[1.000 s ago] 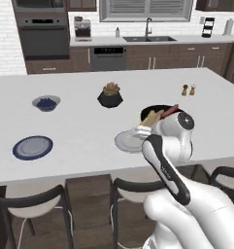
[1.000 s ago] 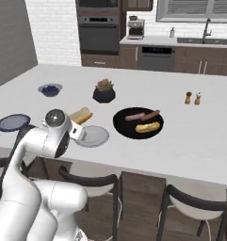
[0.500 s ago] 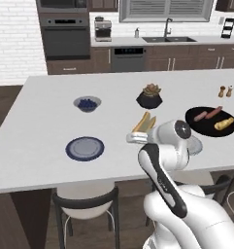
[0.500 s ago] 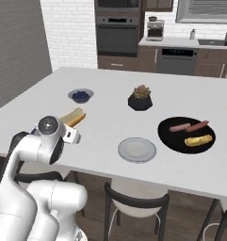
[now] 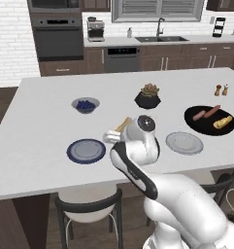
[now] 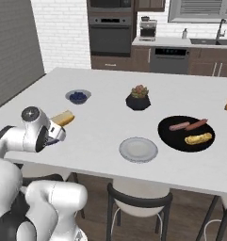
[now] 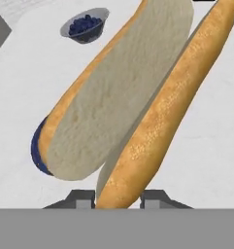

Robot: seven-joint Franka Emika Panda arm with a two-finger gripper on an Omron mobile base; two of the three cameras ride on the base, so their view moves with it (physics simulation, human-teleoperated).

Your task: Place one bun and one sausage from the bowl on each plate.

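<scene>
A berry bowl (image 5: 85,105) sits well apart from a potted plant (image 5: 148,96).

both base views look forward and down from behind the arm, sharing the white counter (image 5: 41,102) mid-frame; the hand view sits very close, probably facing down at it.

**Buns, sausages, bowl, plates**

One split golden bun (image 7: 138,107) is hanging above the worktop near its front edge. Another bun (image 5: 222,121) and two sausages (image 5: 206,114) are lying in the black bowl (image 5: 193,121) toward the right edge; grey plate (image 5: 184,143) and blue-rimmed plate (image 5: 86,151) are sitting along the front.
</scene>
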